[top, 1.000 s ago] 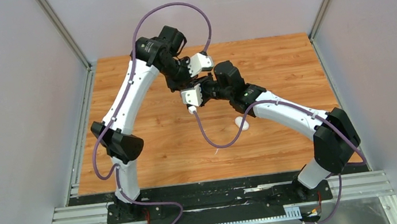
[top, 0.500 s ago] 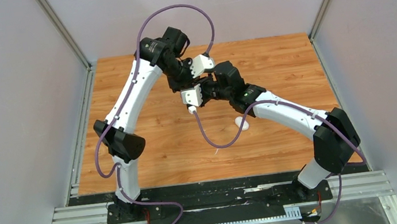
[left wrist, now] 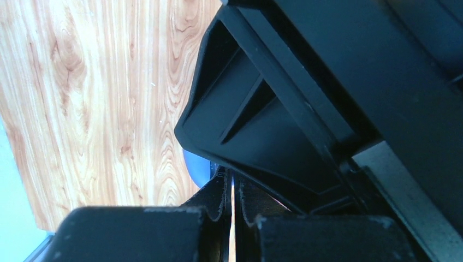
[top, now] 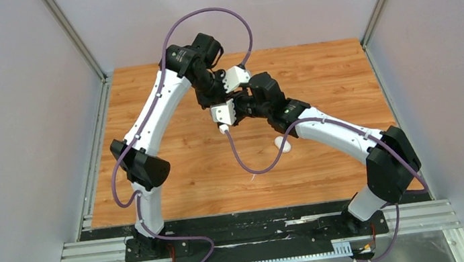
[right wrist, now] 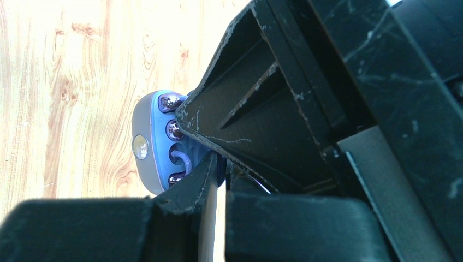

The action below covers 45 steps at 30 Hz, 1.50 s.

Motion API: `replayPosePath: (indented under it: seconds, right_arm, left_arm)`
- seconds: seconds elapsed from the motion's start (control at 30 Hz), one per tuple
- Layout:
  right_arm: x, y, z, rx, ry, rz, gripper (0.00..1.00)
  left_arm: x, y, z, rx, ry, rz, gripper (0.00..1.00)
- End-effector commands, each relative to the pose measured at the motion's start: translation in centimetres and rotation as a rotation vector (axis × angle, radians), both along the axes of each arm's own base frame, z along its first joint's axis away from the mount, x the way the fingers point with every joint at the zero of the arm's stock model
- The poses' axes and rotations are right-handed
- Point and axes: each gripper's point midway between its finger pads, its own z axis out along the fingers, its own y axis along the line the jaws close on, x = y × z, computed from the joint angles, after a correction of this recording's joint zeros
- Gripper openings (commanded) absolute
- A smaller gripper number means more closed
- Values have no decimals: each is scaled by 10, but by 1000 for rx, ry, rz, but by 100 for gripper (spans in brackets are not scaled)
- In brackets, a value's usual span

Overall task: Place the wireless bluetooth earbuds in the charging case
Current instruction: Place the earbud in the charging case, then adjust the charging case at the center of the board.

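A blue and grey charging case [right wrist: 155, 143] lies open in the right wrist view, with glossy dark purple earbuds [right wrist: 173, 130] in its wells. My right gripper [right wrist: 221, 166] is shut on the case's edge. In the left wrist view a smooth blue part of the case [left wrist: 199, 166] sits at the tips of my left gripper [left wrist: 232, 180], whose jaws are shut to a thin slit on it. In the top view the left gripper [top: 219, 96] and the right gripper [top: 236, 103] meet above the table's middle. The white earbuds are not clearly seen.
A white pebble-shaped case [top: 282, 143] lies on the wooden table [top: 174, 172] under the right forearm. A tiny white speck [top: 252, 177] lies nearer the front, too small to identify. Grey walls stand on both sides. Purple cables loop off both arms.
The left arm has shifted slightly, its wrist settling a little closer to the right gripper. The right arm and the white case have not moved.
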Motion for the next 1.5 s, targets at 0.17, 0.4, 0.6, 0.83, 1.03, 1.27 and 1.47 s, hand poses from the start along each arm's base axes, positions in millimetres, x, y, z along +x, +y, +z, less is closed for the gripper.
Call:
replayPosePath:
  seconds: [0.17, 0.4, 0.6, 0.83, 1.03, 1.27, 1.47]
  right_arm:
    - [1, 5, 65, 140, -119, 5, 0]
    - [3, 5, 62, 136, -110, 1, 0]
    - [4, 6, 60, 134, -102, -1, 0]
    - [10, 3, 56, 148, -54, -40, 0]
    - [17, -3, 73, 232, 12, -109, 0]
    - [28, -15, 113, 392, 128, -211, 0]
    - [30, -15, 128, 439, 185, -236, 0]
  left_arm:
    - [-2, 3, 2, 18, 5, 13, 27]
    - [8, 8, 32, -14, -125, 38, 49]
    - [13, 12, 65, -117, -186, 104, 63]
    - [37, 35, 146, -447, -315, 312, 78]
    - [52, 75, 201, -973, -323, 478, 86]
    - [18, 58, 162, -1206, -225, 303, 92]
    - [-3, 38, 137, -1284, -50, 191, 92]
